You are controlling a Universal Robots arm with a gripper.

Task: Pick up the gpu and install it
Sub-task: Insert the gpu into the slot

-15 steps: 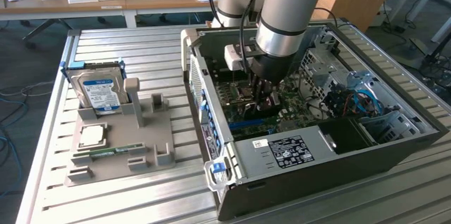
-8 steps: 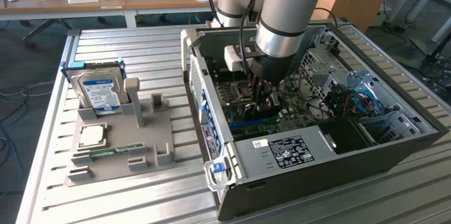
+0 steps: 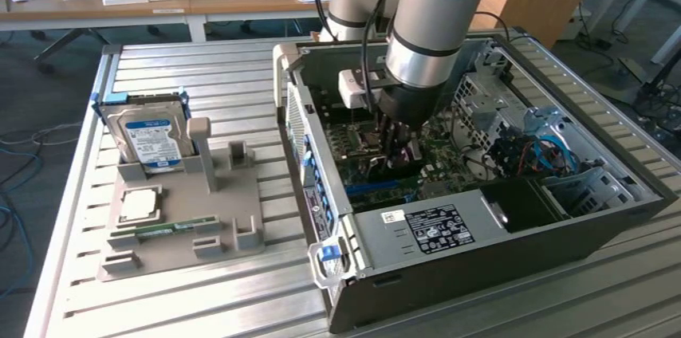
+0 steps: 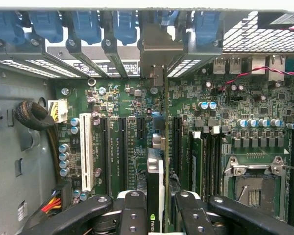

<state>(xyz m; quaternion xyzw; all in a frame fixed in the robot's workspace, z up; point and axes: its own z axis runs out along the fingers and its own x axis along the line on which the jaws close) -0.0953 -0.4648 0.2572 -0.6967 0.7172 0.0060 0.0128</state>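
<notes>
The gpu (image 4: 156, 186) stands on edge over the motherboard (image 4: 137, 95), seen along its thin top edge, with a green logo on the part nearest the camera. It sits directly between the gripper (image 4: 159, 218) fingers (image 4: 133, 215), which close in on its two faces and pinch it. The card's far end runs to a silvery metal bracket (image 4: 159, 51) at the case's rear wall, in line with the row of blue slot latches (image 4: 88, 24). Long black expansion slots (image 4: 121, 152) lie on either side of the card, and a white slot (image 4: 85, 152) lies further off. Whether the card's lower edge is fully home in its slot cannot be told. An empty processor socket (image 4: 255, 188) lies well apart from it.

In the exterior view the arm (image 3: 431, 27) reaches straight down from the upper middle of the frame into the open computer case (image 3: 479, 262), which fills the centre and the exterior view's right. Toward the exterior view's left, on the ribbed metal table (image 3: 191, 306), a grey holder (image 3: 229, 218) carries a blue-labelled hard drive (image 3: 152, 137) upright, a processor chip (image 3: 139, 204) and a green memory stick (image 3: 159, 231).
</notes>
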